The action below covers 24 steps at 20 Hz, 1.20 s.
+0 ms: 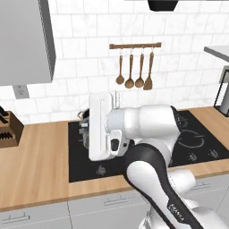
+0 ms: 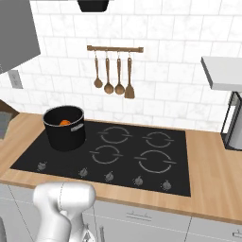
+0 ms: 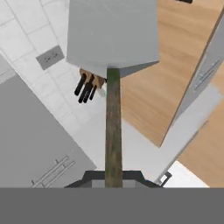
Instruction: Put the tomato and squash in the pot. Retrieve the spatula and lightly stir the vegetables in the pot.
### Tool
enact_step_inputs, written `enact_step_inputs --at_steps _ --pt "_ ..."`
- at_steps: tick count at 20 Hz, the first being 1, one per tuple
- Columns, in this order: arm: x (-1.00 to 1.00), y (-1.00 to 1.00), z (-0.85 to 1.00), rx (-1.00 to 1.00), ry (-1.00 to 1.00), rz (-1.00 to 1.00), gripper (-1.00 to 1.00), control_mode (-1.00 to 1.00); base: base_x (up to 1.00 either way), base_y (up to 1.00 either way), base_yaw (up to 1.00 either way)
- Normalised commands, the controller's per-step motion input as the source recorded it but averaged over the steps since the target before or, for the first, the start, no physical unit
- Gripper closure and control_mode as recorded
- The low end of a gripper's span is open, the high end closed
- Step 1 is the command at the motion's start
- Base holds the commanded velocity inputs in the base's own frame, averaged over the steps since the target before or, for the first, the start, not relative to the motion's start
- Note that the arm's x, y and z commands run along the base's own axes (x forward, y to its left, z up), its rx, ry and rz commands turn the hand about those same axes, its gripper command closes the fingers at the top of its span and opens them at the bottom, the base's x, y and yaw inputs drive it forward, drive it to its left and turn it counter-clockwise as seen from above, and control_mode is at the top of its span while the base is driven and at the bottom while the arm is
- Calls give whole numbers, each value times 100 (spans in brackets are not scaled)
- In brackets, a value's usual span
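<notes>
Here the end effector (image 3: 113, 178) pinches the spatula (image 3: 113, 35); the pot (image 2: 64, 128) sits on the black cooktop (image 2: 189, 160).

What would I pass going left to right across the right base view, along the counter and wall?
Wall outlet → pot → hanging wooden utensils → right-hand burner rings → dark appliance at the right edge.

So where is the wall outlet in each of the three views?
Left base view: the wall outlet is at the left edge, under the grey cabinet.
Right base view: upper left, below that cabinet.
Hand view: upper left, left of the spatula.
Shared landmark: the white tiled wall.
</notes>
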Motion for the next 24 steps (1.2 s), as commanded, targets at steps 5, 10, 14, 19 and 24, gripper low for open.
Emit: enact_step_inputs --at_steps 5,10,14,19,24 --pt "7 -58 60 33 6 -10 100 -100 0 0 0" --pt "15 -40 50 32 15 -22 100 -100 0 0 0" --pt "20 -49 20 35 26 -22 100 -100 0 0 0" --pt "45 -69 -1 22 19 -12 100 -100 0 0 0" --pt "62 -61 -6 17 16 -10 100 -100 0 0 0"
